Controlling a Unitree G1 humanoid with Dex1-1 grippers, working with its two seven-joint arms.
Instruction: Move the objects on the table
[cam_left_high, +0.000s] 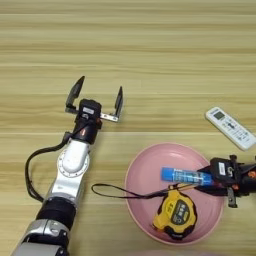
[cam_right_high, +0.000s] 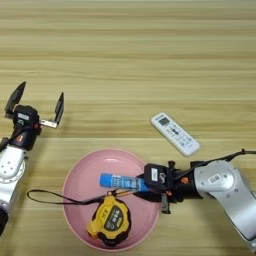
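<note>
A: Biggest first: we see the table (cam_left_high: 150, 45), tan wood with long plank stripes, filling the view. On its near side sits a pink plate (cam_right_high: 80, 175).

B: Agreed. We then have the two arms. The left gripper (cam_left_high: 97, 97) hangs over bare wood left of the plate, its two black fingers spread wide apart with nothing between them.

A: The right gripper (cam_right_high: 137, 185) reaches in from the right, over the plate's right part. We read its fingers as closed on the small blue tube (cam_right_high: 117, 181), which lies level across the plate.

B: The white remote (cam_right_high: 175, 133) lies on the wood beyond the right arm, set diagonally, apart from the plate.

A: The yellow-and-black tape measure (cam_right_high: 109, 220) rests in the plate's near half, just below the tube. Its black cord (cam_right_high: 50, 197) trails over the plate's left rim onto the table.
</note>
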